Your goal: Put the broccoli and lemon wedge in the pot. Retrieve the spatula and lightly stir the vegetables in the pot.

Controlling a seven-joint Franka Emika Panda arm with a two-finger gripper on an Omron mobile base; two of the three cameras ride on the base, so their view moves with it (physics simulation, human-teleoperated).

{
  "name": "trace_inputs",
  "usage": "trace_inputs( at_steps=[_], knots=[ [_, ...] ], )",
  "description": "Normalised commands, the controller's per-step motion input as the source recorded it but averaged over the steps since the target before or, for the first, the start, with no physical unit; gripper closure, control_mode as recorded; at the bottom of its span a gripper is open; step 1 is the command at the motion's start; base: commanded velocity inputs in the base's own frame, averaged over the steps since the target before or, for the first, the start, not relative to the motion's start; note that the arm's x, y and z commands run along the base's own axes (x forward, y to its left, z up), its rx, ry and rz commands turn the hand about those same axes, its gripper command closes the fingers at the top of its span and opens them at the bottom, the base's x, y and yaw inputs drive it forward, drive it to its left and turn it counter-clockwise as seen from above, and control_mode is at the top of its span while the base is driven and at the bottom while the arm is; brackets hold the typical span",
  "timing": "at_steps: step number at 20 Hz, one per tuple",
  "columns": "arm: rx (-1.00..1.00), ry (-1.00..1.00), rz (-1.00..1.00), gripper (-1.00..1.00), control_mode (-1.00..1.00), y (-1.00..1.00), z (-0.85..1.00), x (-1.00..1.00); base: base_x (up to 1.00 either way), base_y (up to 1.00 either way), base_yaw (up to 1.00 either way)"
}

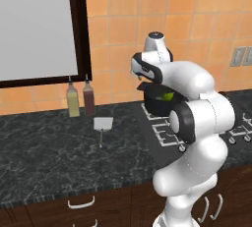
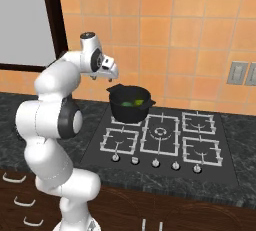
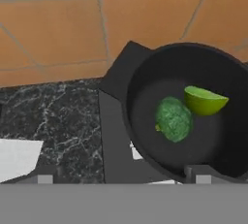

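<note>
The squat round black pot with two small side handles (image 2: 130, 103) sits on the back-left burner of the dark stovetop (image 2: 160, 137), and inside it lie the knobbly green broccoli floret (image 3: 173, 119) and, just beside it at about two o'clock in the hand view, the small yellow-green lemon wedge (image 3: 204, 100); both vegetables look to be already in place. What is left, I judge, is the flat pale grey-white square-bladed spatula on its thin tan stick handle (image 1: 102, 128), lying on the black marbled counter (image 1: 49, 157) well apart from the pot. Seen from the left base view it lies at about eight o'clock from the two-finger gripper (image 2: 111, 76), which hovers above the pot's left rim. The spatula's long axis runs roughly twelve to six, blade toward the tiled wall, handle toward the counter's front edge. The gripper's jaws stand spread wide, holding and touching nothing. A pale corner of the blade shows at the hand view's lower left.
</note>
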Motion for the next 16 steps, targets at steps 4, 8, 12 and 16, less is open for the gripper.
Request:
trace_inputs(
  at_steps=[4,8,12,16],
  knots=[
    [-0.30,0.00,0.67,-1.00,-1.00,0.83,0.13,-0.19,0.00,0.00,0.00],
    [-0.34,0.00,0.74,-1.00,-1.00,0.56,0.00,-0.07,0.00,0.00,0.00],
    [-0.30,0.02,0.82,-1.00,-1.00,0.46,-0.05,-0.22,0.00,0.00,0.00],
    [-0.23,0.04,0.90,-1.00,-1.00,0.48,-0.15,-0.39,0.00,0.00,0.00]
  ],
)
